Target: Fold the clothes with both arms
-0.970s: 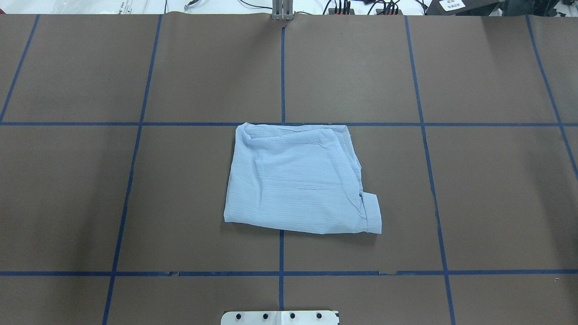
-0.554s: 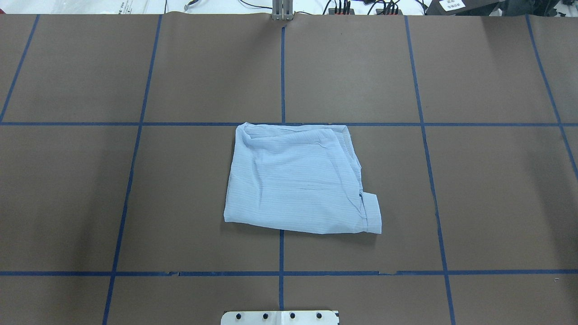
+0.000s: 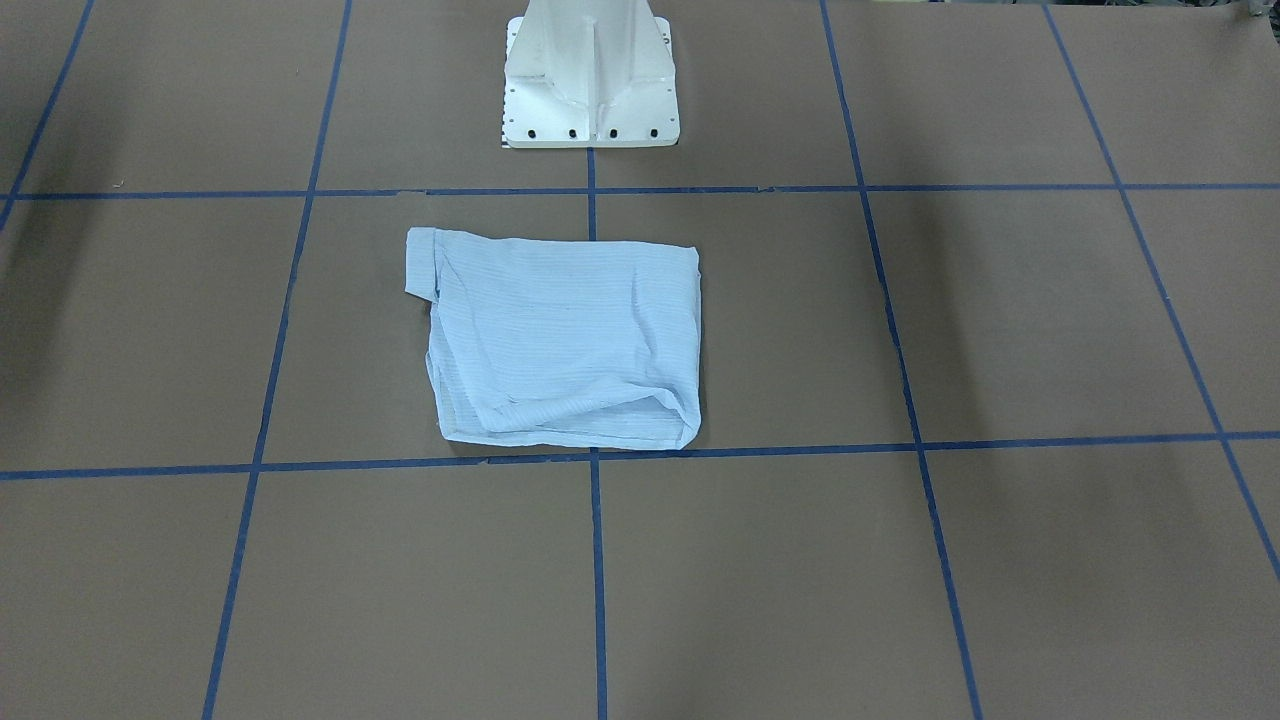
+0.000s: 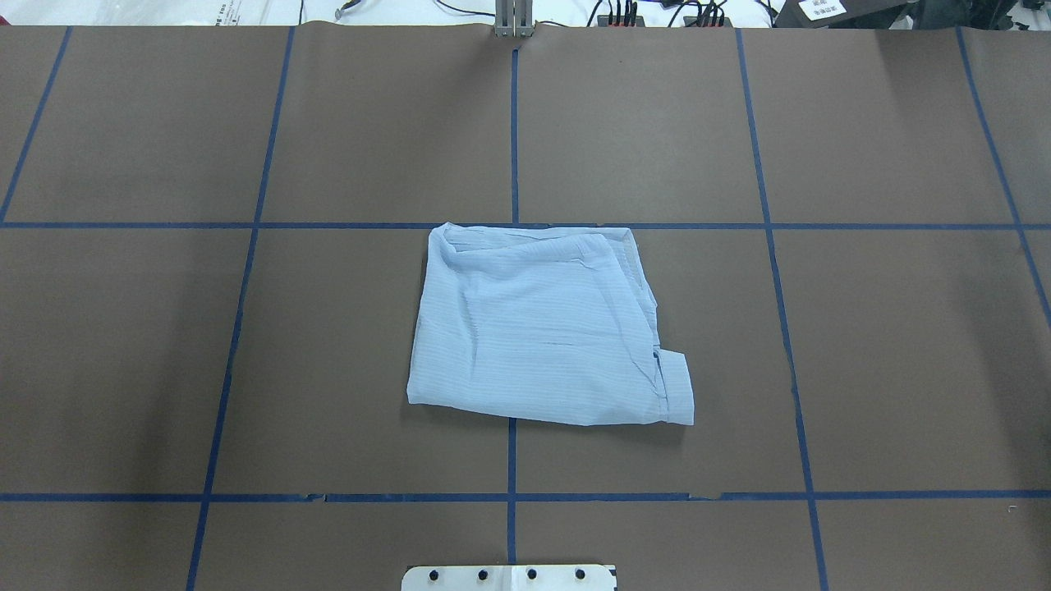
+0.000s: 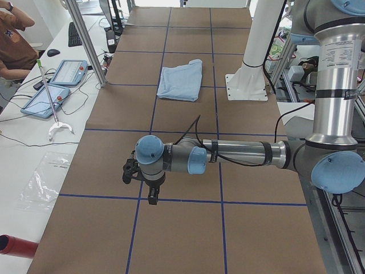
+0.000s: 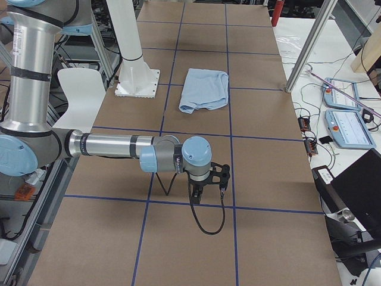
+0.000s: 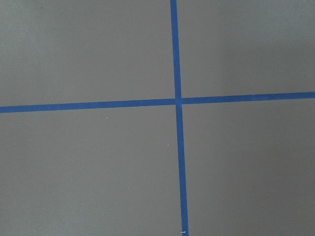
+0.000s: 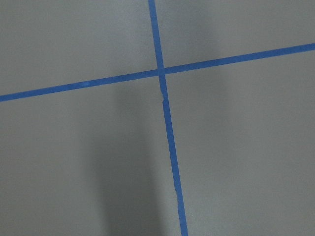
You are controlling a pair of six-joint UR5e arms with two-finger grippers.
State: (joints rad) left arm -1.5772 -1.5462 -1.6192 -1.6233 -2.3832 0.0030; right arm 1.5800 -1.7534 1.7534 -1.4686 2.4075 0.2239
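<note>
The light-blue striped shirt (image 4: 542, 328) lies folded into a rough rectangle at the table's middle, a cuff sticking out at its near right corner; it also shows as the shirt (image 3: 560, 340), (image 5: 181, 79), (image 6: 205, 89). Both arms are far from it, out toward the table's ends. The left gripper (image 5: 153, 198) shows only in the exterior left view, pointing down over bare paper; whether it is open or shut I cannot tell. The right gripper (image 6: 196, 199) shows only in the exterior right view, likewise pointing down, and its state I cannot tell. Both wrist views show only brown paper and blue tape.
Brown paper with a blue tape grid (image 4: 513, 123) covers the table. The white pedestal base (image 3: 590, 75) stands on the near side of the shirt. Tablets (image 5: 57, 85), a person (image 5: 14, 34) and a red cylinder (image 5: 14, 245) are at one side bench; a laptop (image 6: 357, 185) at the same one.
</note>
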